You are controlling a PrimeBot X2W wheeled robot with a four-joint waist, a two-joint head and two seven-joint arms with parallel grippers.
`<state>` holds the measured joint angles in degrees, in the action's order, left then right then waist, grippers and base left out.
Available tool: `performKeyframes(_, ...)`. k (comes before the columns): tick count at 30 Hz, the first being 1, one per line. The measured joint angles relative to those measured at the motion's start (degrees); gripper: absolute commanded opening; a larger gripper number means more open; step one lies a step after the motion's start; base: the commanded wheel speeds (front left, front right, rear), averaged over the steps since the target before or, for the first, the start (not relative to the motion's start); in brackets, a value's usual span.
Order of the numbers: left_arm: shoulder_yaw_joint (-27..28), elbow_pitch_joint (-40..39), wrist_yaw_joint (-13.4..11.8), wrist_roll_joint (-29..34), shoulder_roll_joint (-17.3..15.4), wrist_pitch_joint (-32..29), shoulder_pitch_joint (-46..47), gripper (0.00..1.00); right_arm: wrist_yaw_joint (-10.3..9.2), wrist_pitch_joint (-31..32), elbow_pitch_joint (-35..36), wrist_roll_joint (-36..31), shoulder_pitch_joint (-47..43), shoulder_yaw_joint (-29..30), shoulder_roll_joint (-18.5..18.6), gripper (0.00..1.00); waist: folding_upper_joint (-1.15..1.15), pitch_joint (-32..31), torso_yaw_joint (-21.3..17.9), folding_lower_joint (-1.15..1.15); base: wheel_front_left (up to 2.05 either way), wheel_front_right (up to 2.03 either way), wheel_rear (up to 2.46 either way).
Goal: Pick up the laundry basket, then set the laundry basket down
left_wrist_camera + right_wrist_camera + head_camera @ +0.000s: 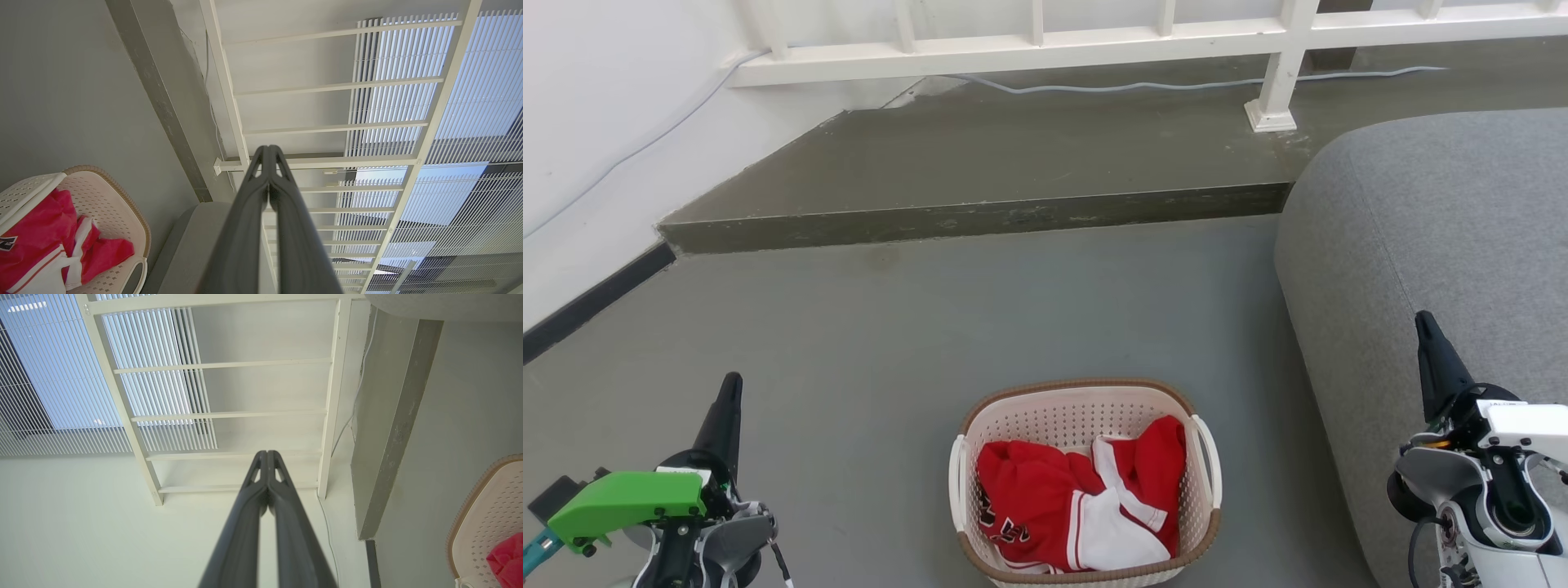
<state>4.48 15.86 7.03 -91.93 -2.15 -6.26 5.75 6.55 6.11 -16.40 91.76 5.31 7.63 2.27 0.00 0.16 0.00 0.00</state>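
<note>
Left hand closed near perforated laundry basket.

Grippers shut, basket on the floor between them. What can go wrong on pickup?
Left gripper and right gripper are shut; unless opened, they may glance off the white side handles of the cream-white perforated plastic laundry basket. The grey fabric sofa sits close on its right, so the right gripper could brush it.
</note>
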Motion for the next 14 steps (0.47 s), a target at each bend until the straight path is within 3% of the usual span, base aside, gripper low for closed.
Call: performKeyframes(14,0.0,0.0,0.0,0.0,0.0,0.0,0.0,0.0,0.0,0.0,0.0,0.0,0.0,0.0,0.0,0.0,0.0,0.0,0.0,0.0,0.0,0.0,0.0)
